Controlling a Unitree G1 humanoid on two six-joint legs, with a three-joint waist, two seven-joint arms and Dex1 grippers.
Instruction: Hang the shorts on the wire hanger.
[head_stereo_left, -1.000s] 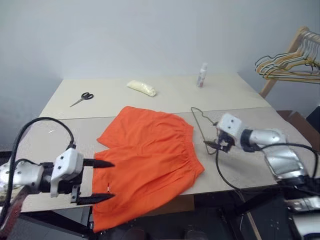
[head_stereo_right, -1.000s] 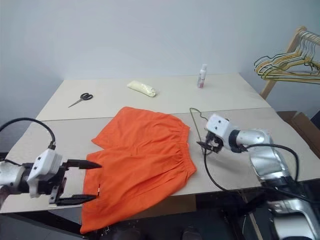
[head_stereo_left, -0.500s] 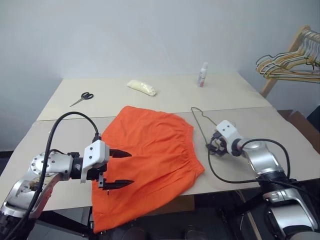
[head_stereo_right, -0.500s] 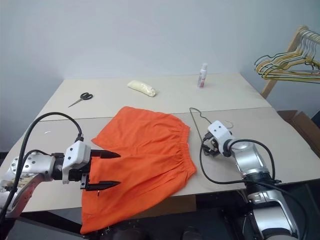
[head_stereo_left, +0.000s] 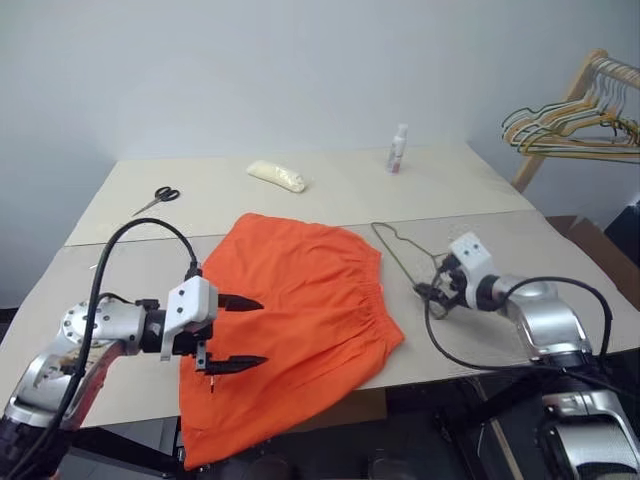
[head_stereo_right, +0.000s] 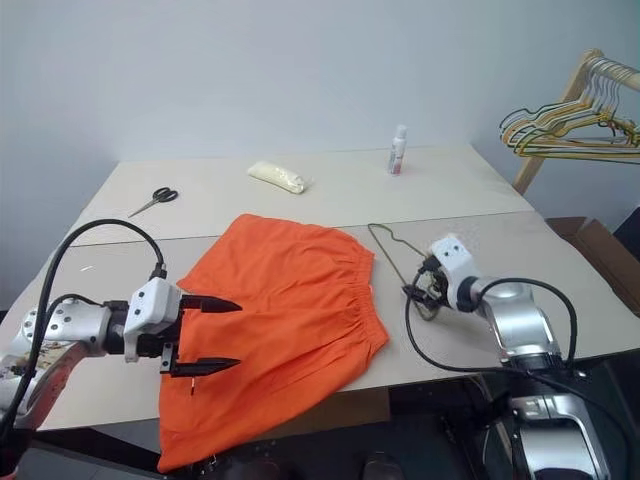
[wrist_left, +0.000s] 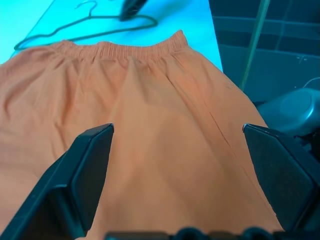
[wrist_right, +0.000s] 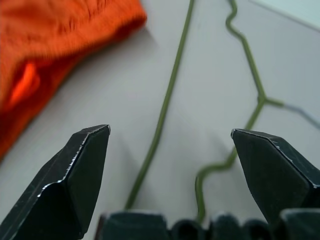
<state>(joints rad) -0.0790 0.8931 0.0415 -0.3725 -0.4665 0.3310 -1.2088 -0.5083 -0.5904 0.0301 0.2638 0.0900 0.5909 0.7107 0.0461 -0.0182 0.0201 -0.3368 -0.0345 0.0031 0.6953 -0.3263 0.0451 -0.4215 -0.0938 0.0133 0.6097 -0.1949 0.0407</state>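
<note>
The orange shorts (head_stereo_left: 300, 300) lie flat on the table, waistband to the right and one leg hanging over the near edge. My left gripper (head_stereo_left: 262, 331) is open just above the near leg, with orange cloth (wrist_left: 165, 100) showing between its fingers. The wire hanger (head_stereo_left: 392, 250) lies flat just right of the waistband. My right gripper (head_stereo_left: 432, 292) is open and low at the hanger's near end. Its wrist view shows the green wire (wrist_right: 162, 115) on the tabletop beyond the spread fingers (wrist_right: 80, 170), with nothing held.
Scissors (head_stereo_left: 160, 194), a pale yellow packet (head_stereo_left: 277, 176) and a small bottle (head_stereo_left: 397, 148) lie on the far table half. A wooden rack with a bunch of hangers (head_stereo_left: 570, 115) stands at the far right. The table's near edge (head_stereo_left: 430, 365) is close to both arms.
My left gripper has moved right from beside the shorts to over their near leg. My right gripper has dipped and rolled at the hanger. The camera has shifted slightly.
</note>
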